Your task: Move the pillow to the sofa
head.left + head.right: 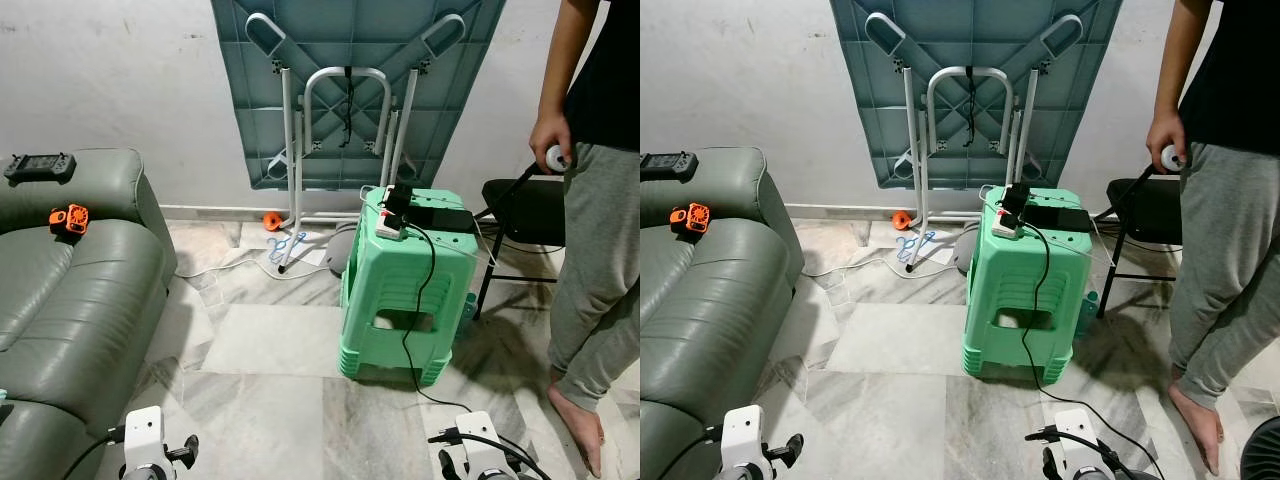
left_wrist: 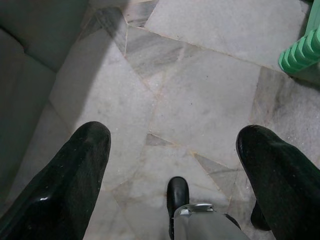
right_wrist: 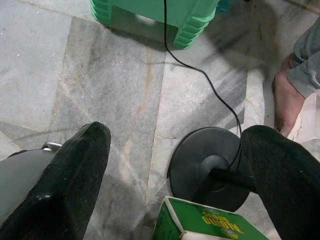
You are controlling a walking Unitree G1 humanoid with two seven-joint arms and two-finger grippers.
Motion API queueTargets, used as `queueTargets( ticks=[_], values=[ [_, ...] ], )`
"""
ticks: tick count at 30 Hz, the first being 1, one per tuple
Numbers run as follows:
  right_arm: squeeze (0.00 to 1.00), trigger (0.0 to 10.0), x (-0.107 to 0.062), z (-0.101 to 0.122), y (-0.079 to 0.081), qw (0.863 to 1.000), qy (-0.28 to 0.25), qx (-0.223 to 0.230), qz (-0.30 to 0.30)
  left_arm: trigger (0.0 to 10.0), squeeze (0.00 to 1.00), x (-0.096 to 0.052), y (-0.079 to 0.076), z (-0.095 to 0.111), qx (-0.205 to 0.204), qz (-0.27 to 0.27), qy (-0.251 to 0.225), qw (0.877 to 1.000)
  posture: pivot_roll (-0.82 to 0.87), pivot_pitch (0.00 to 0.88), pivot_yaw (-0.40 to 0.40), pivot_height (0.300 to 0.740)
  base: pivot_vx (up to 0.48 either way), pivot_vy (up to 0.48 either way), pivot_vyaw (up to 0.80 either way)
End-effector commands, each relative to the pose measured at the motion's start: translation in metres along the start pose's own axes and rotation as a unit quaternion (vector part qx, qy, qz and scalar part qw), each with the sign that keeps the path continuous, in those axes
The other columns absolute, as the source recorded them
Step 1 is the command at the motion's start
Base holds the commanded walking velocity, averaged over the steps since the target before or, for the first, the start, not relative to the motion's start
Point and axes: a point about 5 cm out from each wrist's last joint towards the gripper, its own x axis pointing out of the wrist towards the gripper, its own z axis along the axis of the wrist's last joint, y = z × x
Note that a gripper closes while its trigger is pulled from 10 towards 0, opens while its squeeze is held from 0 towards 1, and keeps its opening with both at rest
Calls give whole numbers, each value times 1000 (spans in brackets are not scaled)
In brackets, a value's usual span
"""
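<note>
The grey-green leather sofa (image 1: 70,290) stands along the left side, its seat cushion bare apart from a small orange gadget (image 1: 69,218). Both arms hang low at the bottom of the eye views, left arm (image 1: 150,445) and right arm (image 1: 480,455). In the left wrist view my left gripper (image 2: 172,135) is open over bare marble floor, beside the sofa's edge (image 2: 25,60). My right gripper (image 3: 175,132) is open too, holding nothing, above the floor near a black round base (image 3: 210,167).
A green plastic stool (image 1: 405,290) with a power strip and a trailing cable stands mid-floor. A person (image 1: 600,200) stands at right beside a black folding chair (image 1: 525,210). A folded table (image 1: 350,90) leans on the wall. A green box (image 3: 210,222) lies by my right gripper.
</note>
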Motion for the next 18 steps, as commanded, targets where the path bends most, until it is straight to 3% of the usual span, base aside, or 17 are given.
queueTargets(
  ticks=[1, 18],
  values=[
    [0, 10000, 0, -1, 0, 1000, 5, -1, 2, 10000, 0, 0, 4, 1, 5, 5, 3, 1000, -104, 0, 22, 740, 0, 0, 0],
    [0, 10000, 0, -1, 0, 1000, 5, -1, 2, 10000, 0, 0, 4, 1, 5, 5, 3, 1000, -104, 0, 22, 740, 0, 0, 0]
  ],
)
